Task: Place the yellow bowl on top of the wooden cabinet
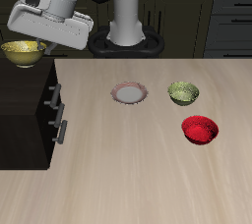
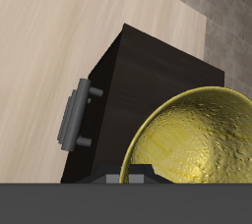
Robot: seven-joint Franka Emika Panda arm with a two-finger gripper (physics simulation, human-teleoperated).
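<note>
The small round golden-yellow bowl (image 1: 23,51) is hanging above the large, nearly black wooden cabinet (image 1: 25,110), pinched at its rim by the gripper (image 1: 39,46) fingers. Lifting and carrying are looking done; lowering it onto the cabinet top and letting go are remaining, judging by the wrist view.

Exterior camera looks down from the front; wrist camera hangs close above, sharing the wooden cabinet (image 1: 25,110) (image 2: 148,90).
</note>
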